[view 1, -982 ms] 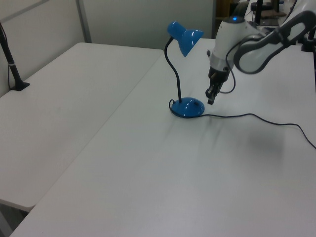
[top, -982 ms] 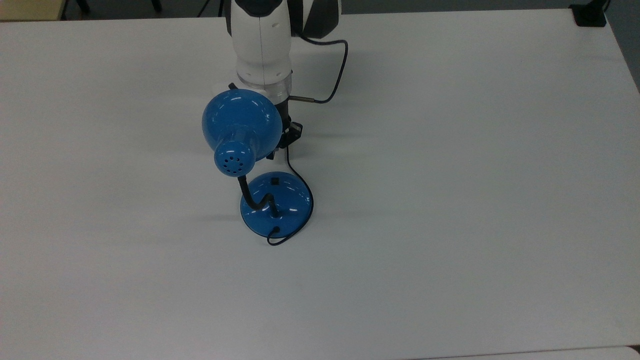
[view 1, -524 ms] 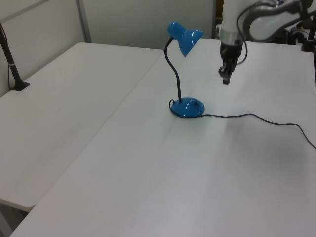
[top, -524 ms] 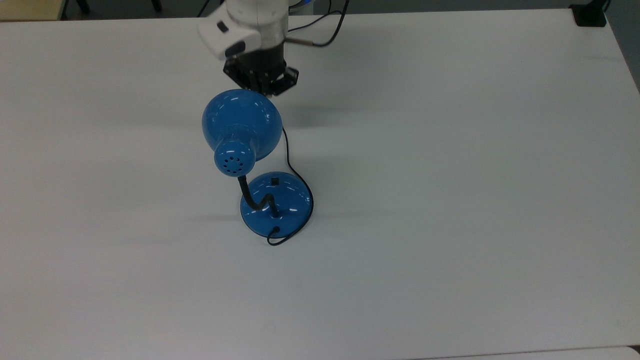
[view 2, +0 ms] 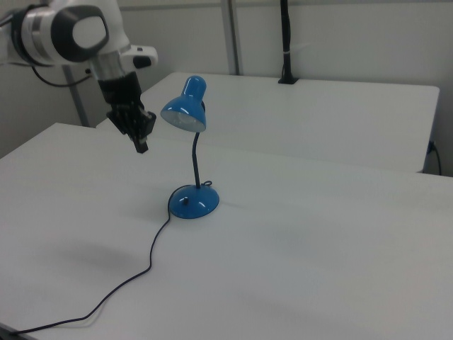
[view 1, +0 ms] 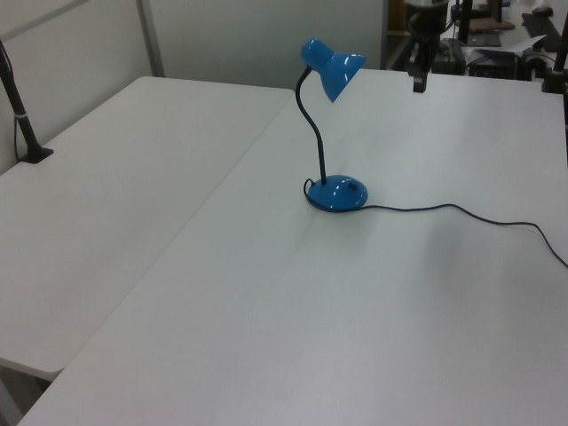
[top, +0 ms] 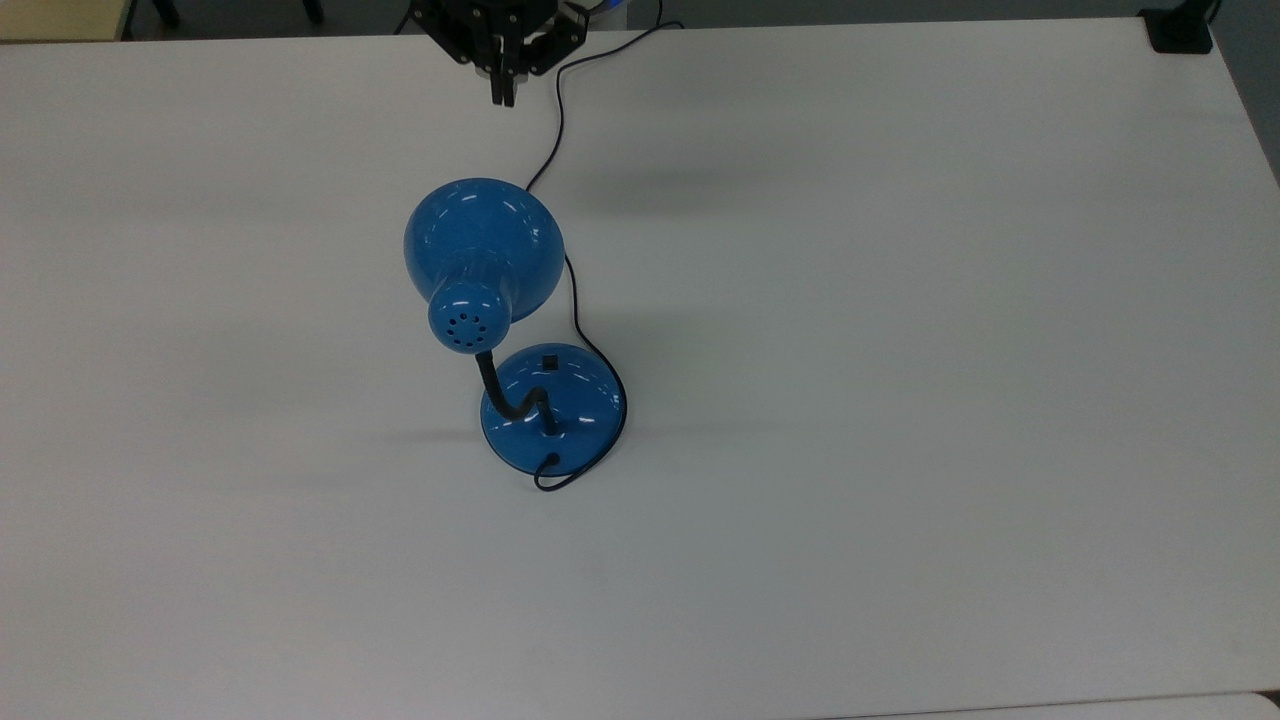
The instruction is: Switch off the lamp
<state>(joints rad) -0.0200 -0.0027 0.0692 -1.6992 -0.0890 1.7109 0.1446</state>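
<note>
One lamp (top: 495, 330), one gripper (top: 502, 98), two white tables (view 1: 417, 293) pushed together. Lamp's glossy blue: dome shade, black gooseneck rising upright from a round base, small black switch (top: 548, 362), thin cord (view 2: 145, 269) trailing off. It stands mid-table, shade tilted toward the top view's top. Gripper hangs high, well apart, fingers pressed together, holding nothing.

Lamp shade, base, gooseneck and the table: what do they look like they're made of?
Lamp shade and base: glossy blue, with sharp white highlights; likely painted metal, possibly hard plastic. Gooseneck: matte black and bent in curves, looks like a flexible sheathed tube. Cord: thin black, probably rubber or plastic insulation. Table: flat matte white, looks like laminate.
</note>
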